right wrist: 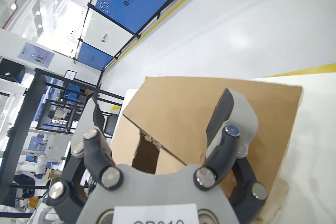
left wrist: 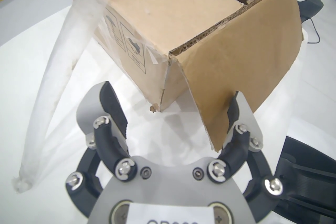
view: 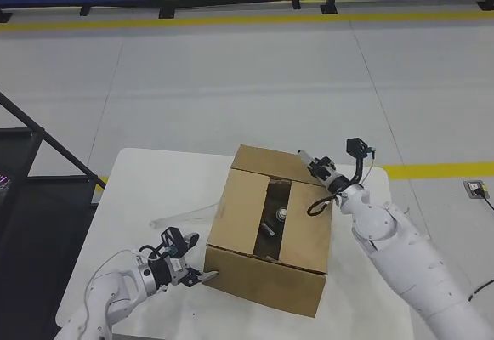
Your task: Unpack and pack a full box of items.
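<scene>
Nearest you, the left gripper (left wrist: 173, 101) sits low at the near left corner of the one cardboard box (view: 268, 234). Its jaws are spread and hold nothing, though one fingertip (left wrist: 233, 109) rests against the torn end flap that hangs down over that corner.

The box stands on the white table (view: 144, 195), set towards the right side. Its two top flaps lie nearly flat, with one dark gap (view: 274, 223) between them. Something dark and cylindrical shows in that gap; how many items are inside, you cannot tell.

One strip of clear tape (left wrist: 65, 57) clings to the box's upper left edge and arcs down to the tabletop.

The right gripper (right wrist: 160, 104) hovers over the far right corner of the box, jaws spread and empty.

You have the widest bare tabletop left of the box; on the right, only a narrow margin runs to the table edge.
</scene>
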Robot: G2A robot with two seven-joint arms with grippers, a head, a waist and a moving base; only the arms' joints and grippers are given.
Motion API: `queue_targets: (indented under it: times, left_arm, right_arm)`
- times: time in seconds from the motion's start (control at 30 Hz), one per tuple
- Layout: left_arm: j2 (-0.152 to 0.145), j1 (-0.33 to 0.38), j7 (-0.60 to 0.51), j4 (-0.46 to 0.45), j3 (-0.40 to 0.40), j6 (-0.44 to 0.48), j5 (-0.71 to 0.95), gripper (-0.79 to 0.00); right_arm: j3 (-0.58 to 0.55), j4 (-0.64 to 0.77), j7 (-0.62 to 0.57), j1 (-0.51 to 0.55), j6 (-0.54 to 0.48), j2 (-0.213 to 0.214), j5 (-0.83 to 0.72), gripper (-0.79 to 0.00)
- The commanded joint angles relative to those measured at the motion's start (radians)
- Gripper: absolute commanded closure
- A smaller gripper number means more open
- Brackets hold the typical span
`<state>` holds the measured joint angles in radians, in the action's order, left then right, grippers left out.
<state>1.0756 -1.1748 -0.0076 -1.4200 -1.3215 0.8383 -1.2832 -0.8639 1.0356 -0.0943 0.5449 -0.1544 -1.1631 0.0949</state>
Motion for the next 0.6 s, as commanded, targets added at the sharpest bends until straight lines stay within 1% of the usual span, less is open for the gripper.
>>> queue_targets:
  times: [0.0,0.1,0.17,0.27,0.33,0.37,0.43,0.5,0.57]
  left_arm:
    - [0.000,0.006,-0.006,0.007,0.007,0.003,0.003,-0.785]
    - [0.001,0.015,-0.010,0.012,0.017,0.005,0.004,-0.785]
    - [0.001,0.018,-0.010,0.012,0.021,0.007,0.004,-0.785]
    - [-0.001,0.017,0.005,0.001,0.016,0.004,0.005,-0.785]
    - [-0.003,0.006,0.028,-0.015,0.007,0.006,0.012,-0.785]
    - [-0.005,-0.001,0.039,-0.027,0.000,0.007,0.012,-0.785]
    - [-0.008,-0.020,0.065,-0.050,-0.014,0.003,0.013,-0.785]
    - [-0.011,-0.040,0.098,-0.077,-0.031,-0.006,0.014,-0.785]
    - [-0.013,-0.063,0.133,-0.095,-0.048,-0.026,0.017,-0.785]
  right_arm:
    - [0.013,-0.040,0.003,-0.013,-0.006,-0.012,0.000,-0.785]
    - [0.020,-0.083,-0.003,-0.029,-0.030,-0.027,-0.006,-0.785]
    - [0.014,-0.088,0.010,-0.028,-0.067,-0.032,-0.015,-0.785]
    - [-0.013,-0.058,0.016,-0.007,-0.157,-0.031,-0.038,-0.785]
    - [-0.036,-0.005,-0.020,0.020,-0.231,-0.025,-0.065,-0.785]
    - [-0.047,0.024,-0.056,0.036,-0.268,-0.021,-0.082,-0.785]
    - [-0.061,0.084,-0.152,0.062,-0.289,-0.010,-0.077,-0.785]
    - [-0.061,0.156,-0.269,0.092,-0.276,-0.001,-0.073,-0.785]
    - [-0.057,0.208,-0.405,0.111,-0.235,0.005,-0.110,-0.785]
